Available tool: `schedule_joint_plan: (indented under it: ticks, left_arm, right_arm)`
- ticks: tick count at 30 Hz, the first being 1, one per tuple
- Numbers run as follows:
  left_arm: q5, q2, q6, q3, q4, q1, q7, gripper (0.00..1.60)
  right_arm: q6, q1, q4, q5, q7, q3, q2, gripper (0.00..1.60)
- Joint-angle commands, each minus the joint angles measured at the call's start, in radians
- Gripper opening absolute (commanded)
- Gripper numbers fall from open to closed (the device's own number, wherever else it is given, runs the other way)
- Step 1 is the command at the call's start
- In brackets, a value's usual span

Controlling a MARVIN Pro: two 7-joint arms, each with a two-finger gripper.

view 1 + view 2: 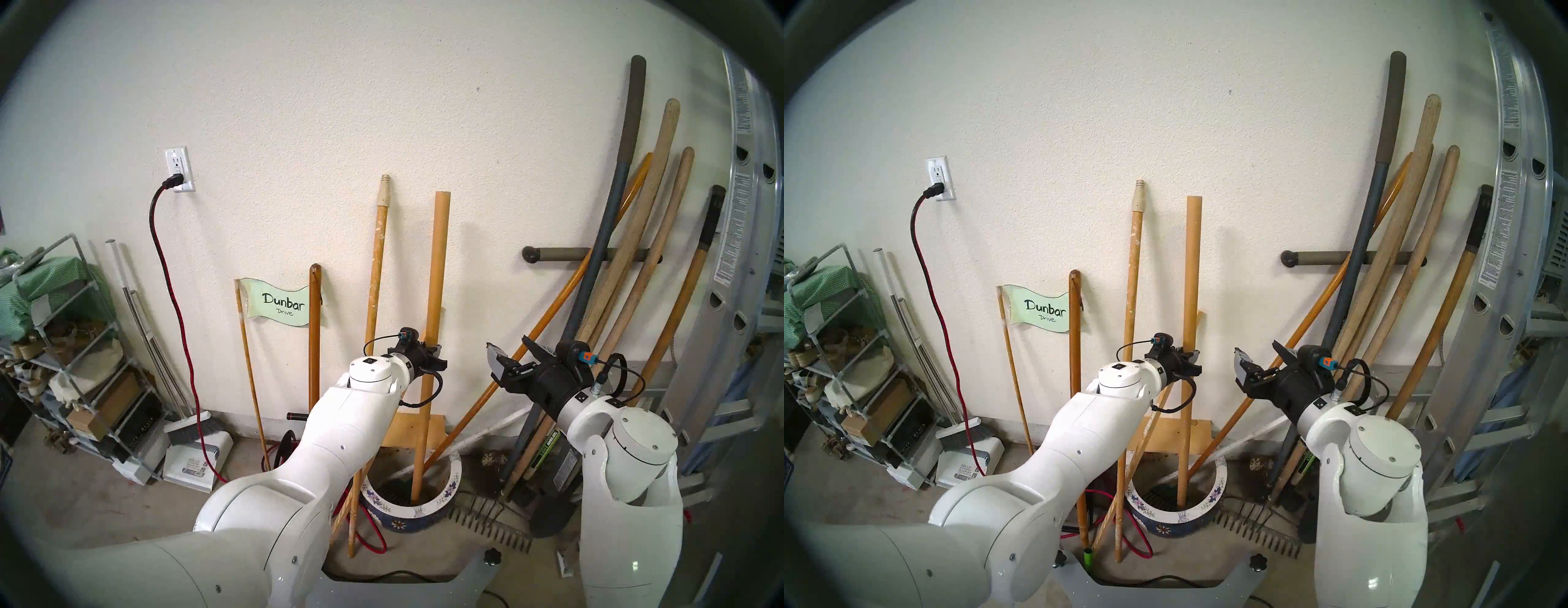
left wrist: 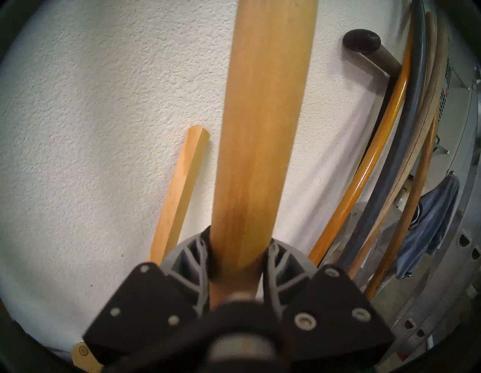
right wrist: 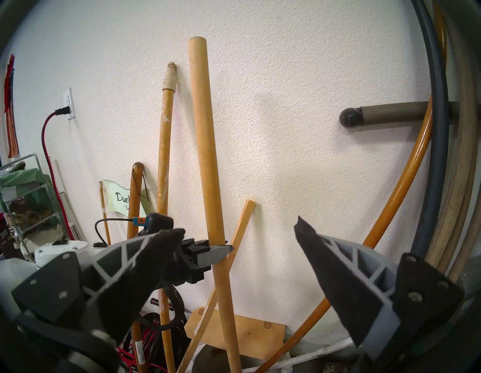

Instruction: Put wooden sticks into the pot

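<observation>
pot [image 1: 439,503] on floor by wall — dowel foot already inside | round dowel [image 1: 432,305] upright, top clear of wall, clamped mid-shaft by left end effector [image 1: 438,357] to steady it | speckled pole [image 1: 373,297], thin slat [image 2: 179,192] outside pot | right end effector [image 3: 263,244] wide open, empty

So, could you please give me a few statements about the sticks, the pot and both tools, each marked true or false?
1. The left tool is shut on the round dowel. True.
2. The dowel's lower end stands inside the pot. True.
3. The right tool grips the square slat. False: it is open and holds nothing.
4. The speckled pole stands in the pot. False: its foot rests on the floor beside it.
</observation>
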Motion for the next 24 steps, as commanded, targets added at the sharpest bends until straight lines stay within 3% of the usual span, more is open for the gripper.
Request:
schedule_joint_plan:
  ticks: [1,14,18,24]
  left_arm:
    - [-0.006,-0.040,-0.043,0.004,0.115,-0.093,-0.018,0.00]
    - [0.009,-0.057,-0.102,0.014,0.340,-0.222,0.006,0.00]
    - [0.000,-0.081,-0.132,0.005,0.450,-0.278,0.012,0.00]
    - [0.005,-0.091,-0.136,0.008,0.491,-0.304,0.029,0.00]
  right_arm:
    - [0.002,0.000,-0.001,-0.001,0.001,0.000,0.002,1.60]
    - [0.002,0.000,-0.001,-0.001,0.001,0.000,0.002,1.60]
    - [0.002,0.000,-0.001,-0.001,0.001,0.000,0.002,1.60]
    - [0.001,0.000,-0.001,-0.001,0.001,0.000,0.002,1.60]
